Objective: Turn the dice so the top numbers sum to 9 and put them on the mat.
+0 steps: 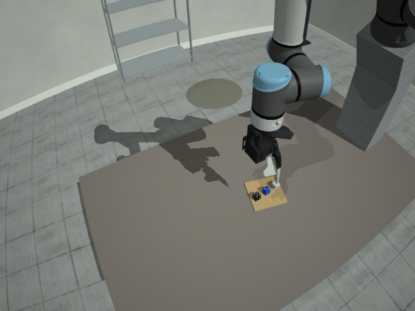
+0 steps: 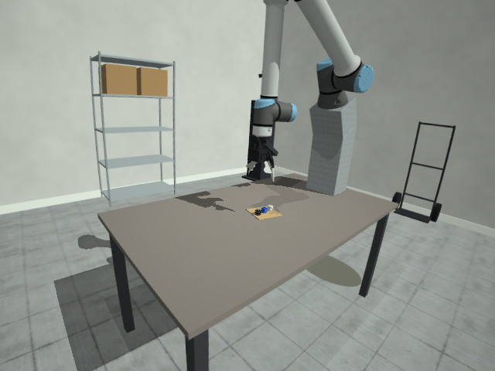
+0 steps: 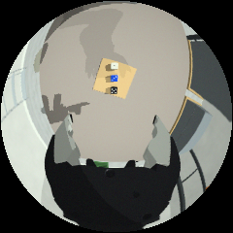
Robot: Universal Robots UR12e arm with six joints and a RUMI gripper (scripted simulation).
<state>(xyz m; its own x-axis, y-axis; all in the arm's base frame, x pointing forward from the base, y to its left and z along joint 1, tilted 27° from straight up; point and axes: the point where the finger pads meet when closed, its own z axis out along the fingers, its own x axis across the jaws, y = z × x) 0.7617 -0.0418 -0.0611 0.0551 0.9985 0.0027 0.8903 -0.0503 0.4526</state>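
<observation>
Table (image 1: pixel 187 234) (image 2: pixel 240 235) (image 3: pixel 146 107): all 3 dice (image 1: pixel 266 190) (image 2: pixel 264 209) (image 3: pixel 114 78) on mat (image 1: pixel 268 205) (image 2: pixel 264 217) (image 3: pixel 127 87). Fingers (image 1: pixel 273 173) (image 2: pixel 261 171) wide apart, w/ nothing held, above table. Prob. checking total; confirm top pips = 9 & flat b4 any regrip.

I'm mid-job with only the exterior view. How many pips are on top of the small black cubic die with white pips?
Observer: Five; the wrist view shows them on top of the small black cubic die with white pips.
Operator: And the small white cubic die beyond the blue one?
Observer: The wrist view shows a single dark pip on top of the small white cubic die.
</observation>
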